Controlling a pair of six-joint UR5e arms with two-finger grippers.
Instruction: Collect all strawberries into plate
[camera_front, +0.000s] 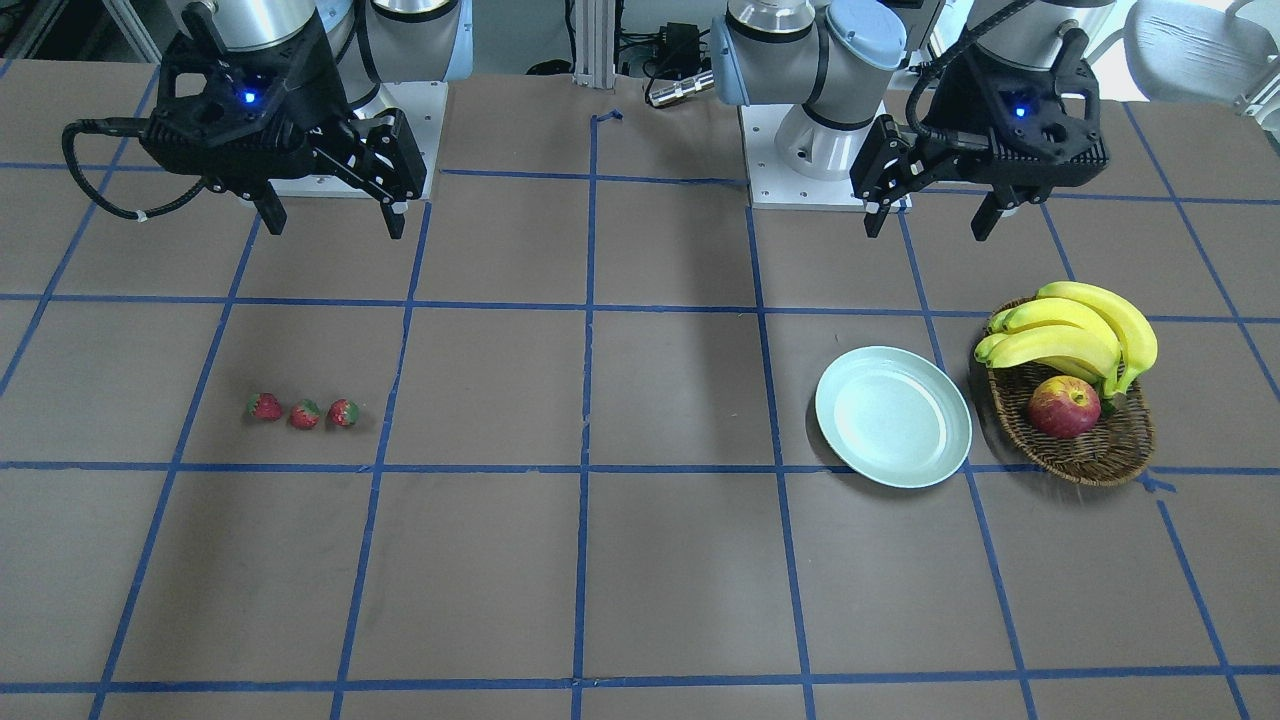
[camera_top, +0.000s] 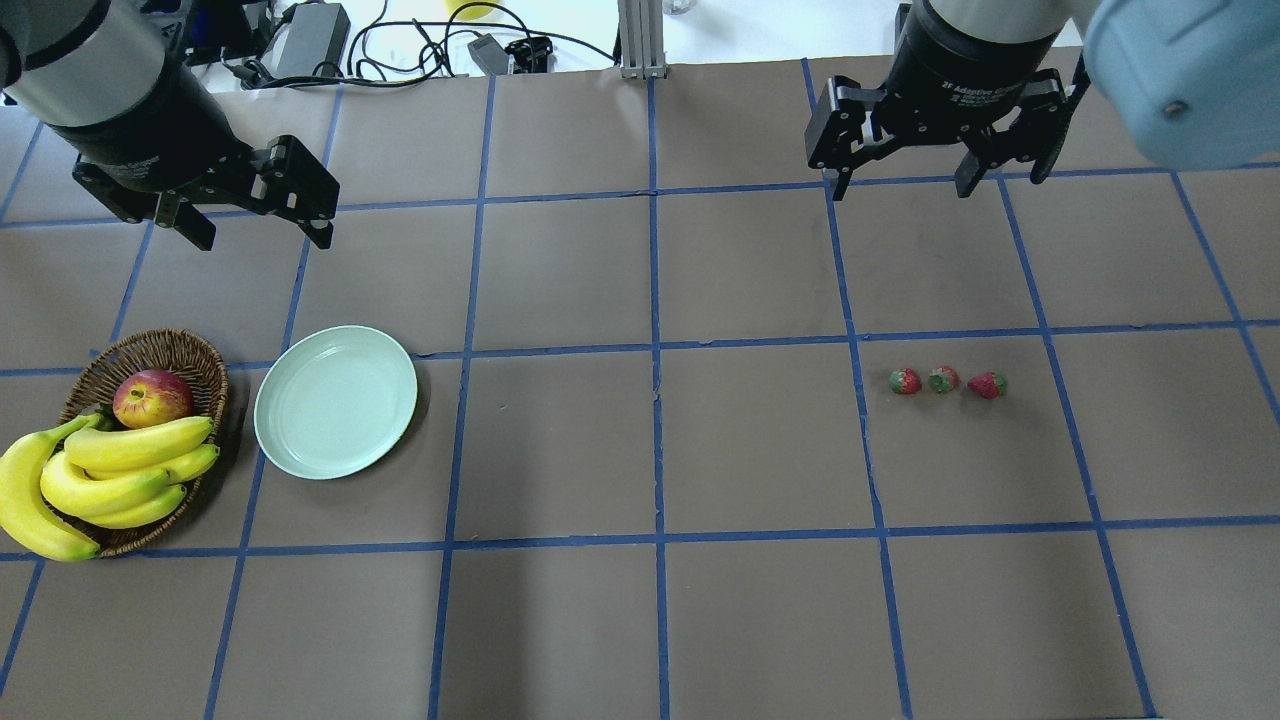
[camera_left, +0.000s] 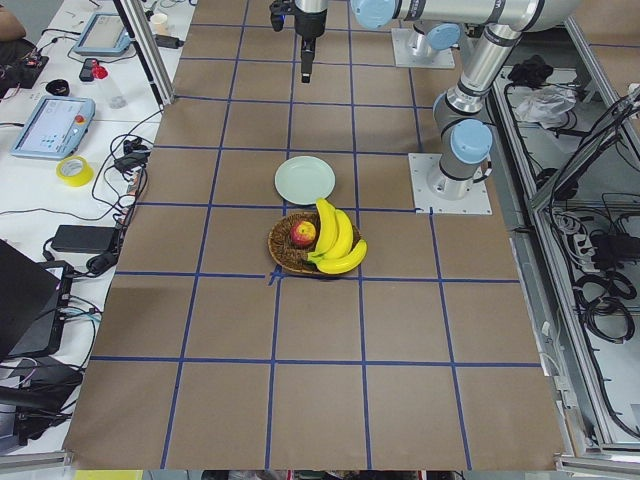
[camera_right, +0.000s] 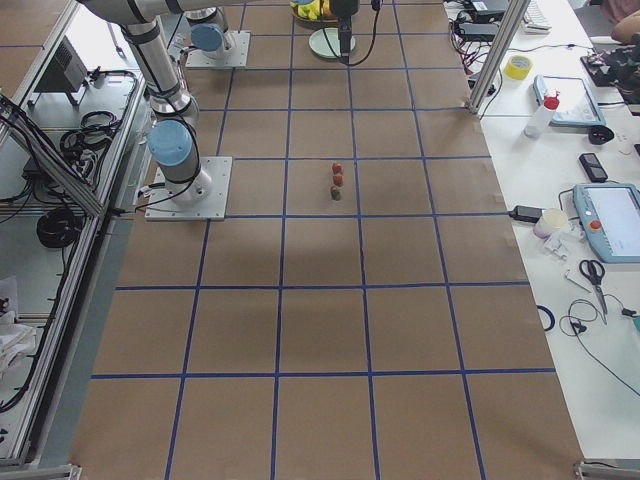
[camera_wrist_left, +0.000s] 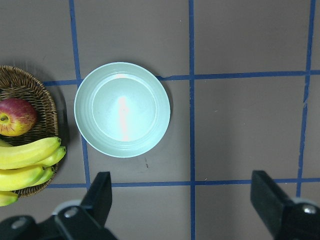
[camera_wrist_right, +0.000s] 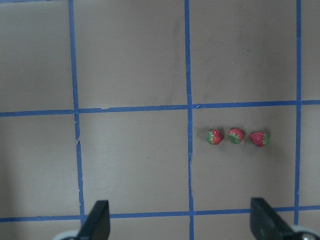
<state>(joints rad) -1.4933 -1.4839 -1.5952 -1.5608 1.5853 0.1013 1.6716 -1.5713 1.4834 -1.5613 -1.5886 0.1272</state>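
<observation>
Overhead exterior view is showing the task not yet begun. All three strawberries (camera_top: 943, 381) are lying in a short row on the brown counter (camera_top: 560, 450), on the robot's right side, each just beside the next. The plate (camera_top: 335, 402) is sitting empty on the robot's left side, well apart from the berries, so all three are waiting to be carried across.

The left gripper (camera_top: 258, 232) is hanging above the counter, higher in this view than the plate, with its fingers spread wide and holding nothing. The right gripper (camera_top: 902, 188) is hanging higher in this view than the strawberries, equally wide and empty.

The strawberries are appearing tiny, red and dimpled, with green leafy caps; being rounded, they are probably apt to roll if nudged. The plate is looking smooth and slightly glossy, pale mint green, round and shallow, with a raised rim. Just beside it, a brown wicker basket (camera_top: 190, 350) is holding a red-yellow apple (camera_top: 152, 398) and a bunch of yellow bananas (camera_top: 110, 470). The counter is looking matte, like brown paper, and blue tape lines (camera_top: 655, 350) are dividing it into squares.
</observation>
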